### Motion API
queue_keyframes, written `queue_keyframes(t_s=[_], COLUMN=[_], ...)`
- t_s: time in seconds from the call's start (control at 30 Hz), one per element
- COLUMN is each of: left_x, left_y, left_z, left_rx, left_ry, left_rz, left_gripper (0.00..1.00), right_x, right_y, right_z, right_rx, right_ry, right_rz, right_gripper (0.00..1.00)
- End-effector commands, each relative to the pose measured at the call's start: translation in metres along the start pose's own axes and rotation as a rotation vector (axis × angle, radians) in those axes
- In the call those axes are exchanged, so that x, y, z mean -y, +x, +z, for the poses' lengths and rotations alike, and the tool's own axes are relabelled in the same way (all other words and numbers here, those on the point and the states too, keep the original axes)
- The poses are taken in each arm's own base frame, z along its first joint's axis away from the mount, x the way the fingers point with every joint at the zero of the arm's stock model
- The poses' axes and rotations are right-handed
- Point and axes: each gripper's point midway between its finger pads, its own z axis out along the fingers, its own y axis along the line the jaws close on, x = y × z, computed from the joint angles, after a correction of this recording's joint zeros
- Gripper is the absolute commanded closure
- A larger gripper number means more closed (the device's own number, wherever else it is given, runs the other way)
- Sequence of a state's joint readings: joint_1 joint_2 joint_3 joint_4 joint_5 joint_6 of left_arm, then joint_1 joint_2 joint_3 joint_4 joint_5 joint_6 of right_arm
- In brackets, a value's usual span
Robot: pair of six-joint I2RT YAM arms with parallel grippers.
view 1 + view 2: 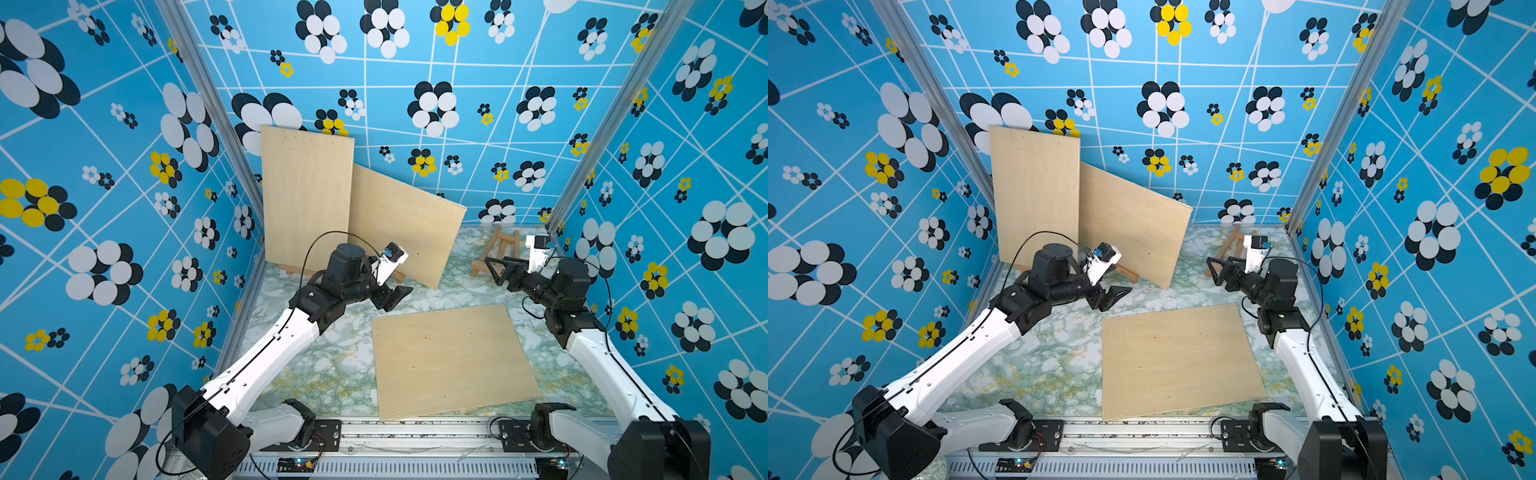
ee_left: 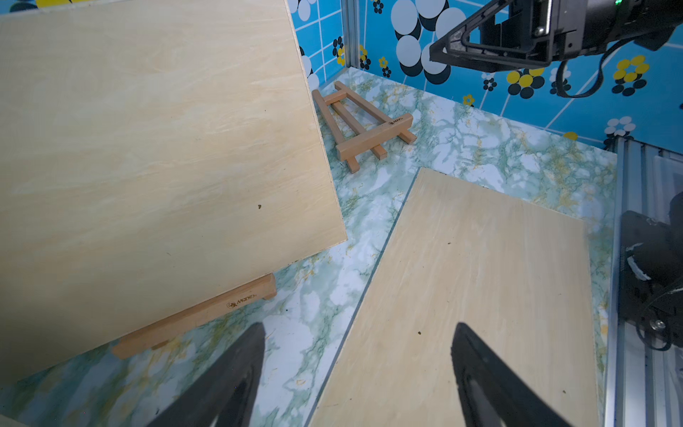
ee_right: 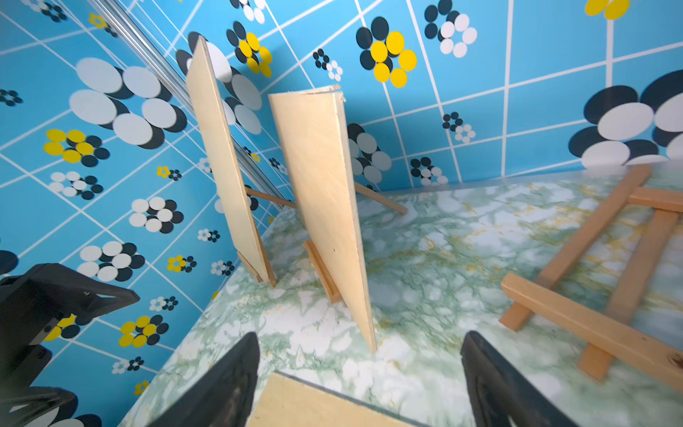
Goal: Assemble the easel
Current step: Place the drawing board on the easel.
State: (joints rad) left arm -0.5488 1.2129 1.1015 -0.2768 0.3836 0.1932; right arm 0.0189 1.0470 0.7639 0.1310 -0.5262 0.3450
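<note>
- I find the left gripper (image 2: 360, 329) spread wide and holding nothing, above the marbled table (image 1: 332, 365) beside the flat board (image 1: 449, 361).
- The right gripper (image 3: 360, 338) is likewise wide and empty, near the loose easel (image 2: 373, 135).
- That easel lies flat by the far right corner.
- The upright board (image 1: 305, 195) and the tilted board (image 1: 405, 224) stand on ledges at far left.

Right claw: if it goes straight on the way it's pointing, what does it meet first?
Probably the tilted board: its near bottom corner lies right ahead of the open right claw. Depth is unclear, so it could pass just beside it.
</note>
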Motion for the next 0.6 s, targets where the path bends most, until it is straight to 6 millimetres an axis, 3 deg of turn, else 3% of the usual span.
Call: queue_keyframes(t_s=[0.0, 0.13, 0.33, 0.43, 0.47, 0.57], left_x=[0.005, 0.008, 0.011, 0.012, 0.013, 0.015], left_y=[-0.010, -0.004, 0.006, 0.014, 0.016, 0.024], left_z=[-0.008, -0.011, -0.018, -0.017, -0.017, -0.015], left_rx=[0.073, 0.059, 0.073, 0.082, 0.083, 0.076], left_ry=[0.024, 0.036, 0.031, 0.044, 0.052, 0.070], left_rz=[-0.093, -0.166, -0.197, -0.235, -0.251, -0.292], left_gripper=[0.19, 0.19, 0.16, 0.09, 0.08, 0.01], right_x=[0.012, 0.009, 0.023, 0.030, 0.034, 0.047], right_y=[0.031, 0.027, 0.031, 0.031, 0.031, 0.037], right_z=[-0.022, -0.040, -0.052, -0.057, -0.059, -0.065], right_rx=[-0.147, -0.148, -0.207, -0.226, -0.226, -0.229], right_ry=[0.132, 0.190, 0.318, 0.380, 0.414, 0.499], right_rz=[0.047, 0.088, 0.148, 0.181, 0.204, 0.257], right_gripper=[0.13, 0.12, 0.09, 0.06, 0.01, 0.01])
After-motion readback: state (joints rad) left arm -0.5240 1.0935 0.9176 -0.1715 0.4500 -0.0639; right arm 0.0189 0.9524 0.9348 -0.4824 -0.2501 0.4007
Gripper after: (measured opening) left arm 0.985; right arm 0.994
